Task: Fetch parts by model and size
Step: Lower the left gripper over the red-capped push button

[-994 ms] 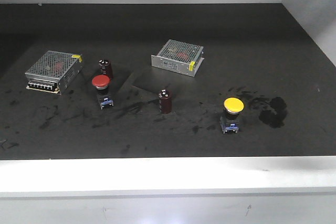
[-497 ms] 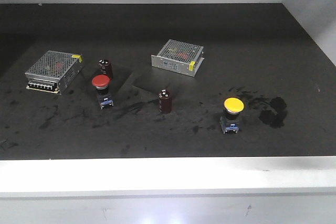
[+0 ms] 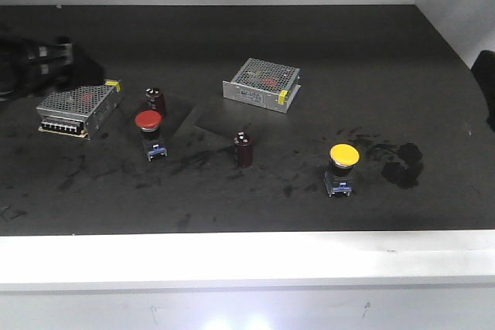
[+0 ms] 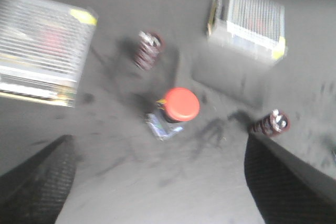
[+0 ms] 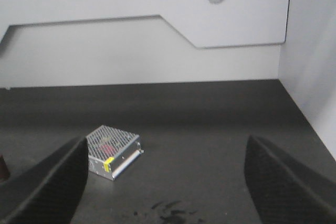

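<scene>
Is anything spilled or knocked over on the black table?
Nothing is knocked over: the red push-button, the yellow push-button, the rear capacitor and the middle capacitor all stand upright. The black tabletop is smudged, though, and a dark blotch beside the yellow push-button looks like a stain or spill.

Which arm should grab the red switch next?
Left. The left gripper is open with the red switch centred ahead of it; the right gripper faces the back wall, that switch outside its view.
</scene>
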Robot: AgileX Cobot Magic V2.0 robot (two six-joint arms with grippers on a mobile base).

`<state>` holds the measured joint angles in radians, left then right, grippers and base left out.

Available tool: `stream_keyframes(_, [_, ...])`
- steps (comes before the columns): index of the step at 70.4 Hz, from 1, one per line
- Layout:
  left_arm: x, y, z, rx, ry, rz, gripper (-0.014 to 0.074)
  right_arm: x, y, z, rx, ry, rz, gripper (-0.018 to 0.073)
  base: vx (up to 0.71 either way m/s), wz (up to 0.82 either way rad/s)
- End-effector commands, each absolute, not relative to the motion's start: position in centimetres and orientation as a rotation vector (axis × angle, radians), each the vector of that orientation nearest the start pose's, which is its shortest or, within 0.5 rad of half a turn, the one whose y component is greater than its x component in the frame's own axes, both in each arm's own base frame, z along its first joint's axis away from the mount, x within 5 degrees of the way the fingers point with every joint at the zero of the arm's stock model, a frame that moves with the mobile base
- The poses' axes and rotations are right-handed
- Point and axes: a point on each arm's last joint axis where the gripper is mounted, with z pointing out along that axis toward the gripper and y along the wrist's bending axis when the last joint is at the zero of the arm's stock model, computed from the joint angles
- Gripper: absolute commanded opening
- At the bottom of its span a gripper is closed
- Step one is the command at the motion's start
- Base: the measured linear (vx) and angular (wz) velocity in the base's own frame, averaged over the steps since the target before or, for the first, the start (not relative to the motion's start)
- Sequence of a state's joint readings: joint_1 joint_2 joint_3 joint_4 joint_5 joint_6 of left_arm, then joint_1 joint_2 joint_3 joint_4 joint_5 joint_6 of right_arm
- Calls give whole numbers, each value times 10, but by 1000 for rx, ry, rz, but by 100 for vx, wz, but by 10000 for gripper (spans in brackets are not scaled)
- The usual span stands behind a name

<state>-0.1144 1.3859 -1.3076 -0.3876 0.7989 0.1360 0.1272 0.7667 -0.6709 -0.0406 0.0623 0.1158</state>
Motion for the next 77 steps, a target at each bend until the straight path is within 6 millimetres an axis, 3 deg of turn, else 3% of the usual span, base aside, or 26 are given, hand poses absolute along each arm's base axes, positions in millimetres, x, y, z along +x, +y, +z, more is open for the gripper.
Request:
stream_keyframes(1, [312, -76, 389, 81, 2270, -515, 594, 167, 22, 376, -54, 1545, 150, 568, 0, 0])
stream_keyframes(14, [347, -101, 378, 45, 2383, -433, 593, 168, 22, 375, -55, 1552, 149, 568, 0, 0])
stream_keyframes(27, [371, -115, 364, 16, 2553, -231, 593, 169, 22, 374, -55, 1562, 149, 568, 0, 0])
stream_keyframes(41, [398, -125, 355, -51, 2604, -216, 593, 170, 22, 373, -55, 1565, 148, 568, 0, 0])
stream_keyframes(65, [415, -131, 317, -84, 2756, -166, 593, 170, 22, 370, -55, 1600, 145, 568, 0, 0])
stream_keyframes(77, [422, -139, 306, -90, 2762, -228, 593, 170, 22, 370, -55, 1600, 145, 568, 0, 0])
